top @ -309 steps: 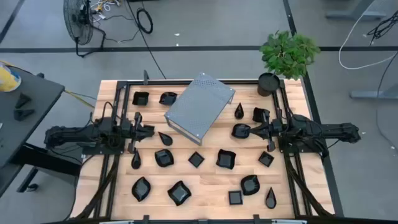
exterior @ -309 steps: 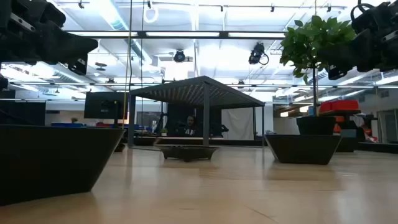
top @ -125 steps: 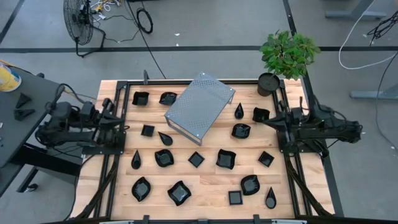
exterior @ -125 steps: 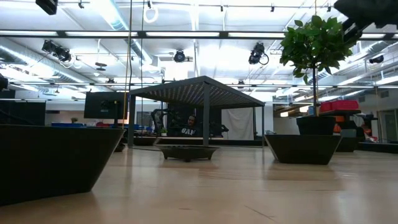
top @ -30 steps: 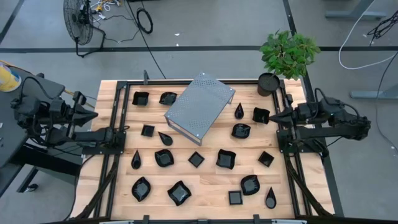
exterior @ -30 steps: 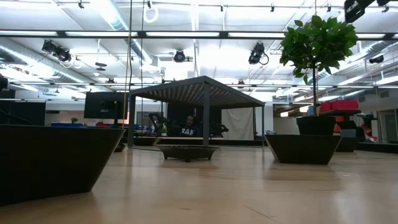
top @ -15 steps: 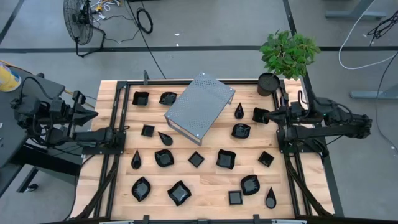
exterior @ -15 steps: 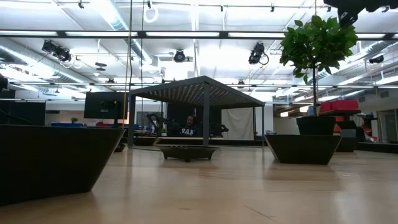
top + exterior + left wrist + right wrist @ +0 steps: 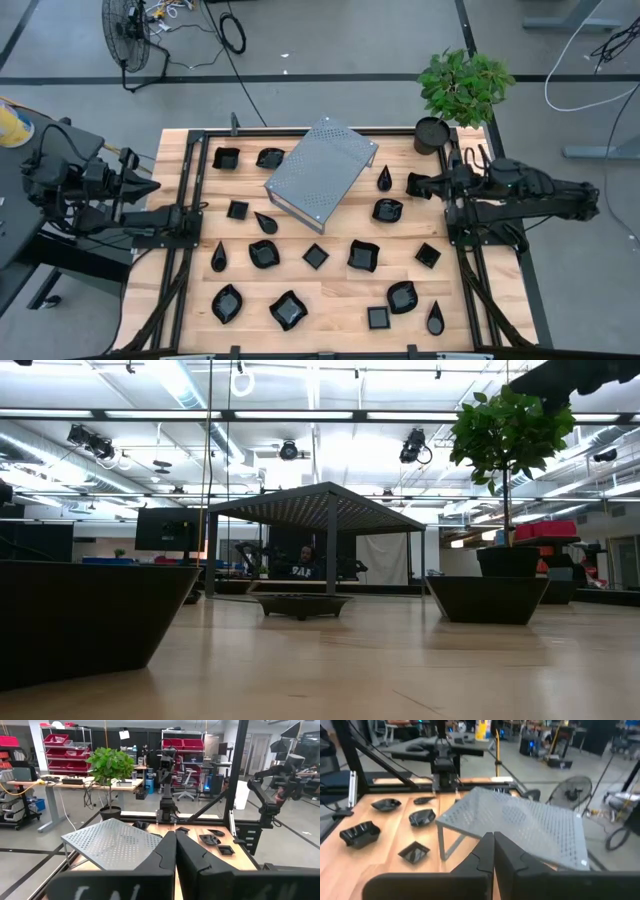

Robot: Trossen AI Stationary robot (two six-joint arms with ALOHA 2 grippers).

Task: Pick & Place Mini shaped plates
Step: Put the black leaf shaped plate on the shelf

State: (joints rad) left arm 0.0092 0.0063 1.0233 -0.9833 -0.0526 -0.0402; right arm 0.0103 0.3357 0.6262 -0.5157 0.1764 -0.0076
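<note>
Several mini shaped plates, small glossy black dishes, lie spread flat over the wooden table [image 9: 340,285], such as a teardrop one [image 9: 385,178], a wavy one [image 9: 386,210] and a square one [image 9: 316,256]. My right gripper [image 9: 412,184] is shut and holds nothing. It hangs high over the table's right side, above a dish [image 9: 422,186] near the far right. In the right wrist view its fingers [image 9: 493,842] lie together. My left gripper [image 9: 153,185] is shut and holds nothing, drawn back beyond the table's left edge, pointing level; its fingers [image 9: 175,840] lie together.
A large grey perforated metal box [image 9: 322,171] stands on legs at the far middle of the table. A round black plant pot [image 9: 431,135] with a green plant sits at the far right corner. Black frame rails [image 9: 185,260] run along both sides.
My right gripper has risen and moved slightly toward the table's far side, still over the dishes at the far right. It has stayed shut. The dishes and the box have not moved.
</note>
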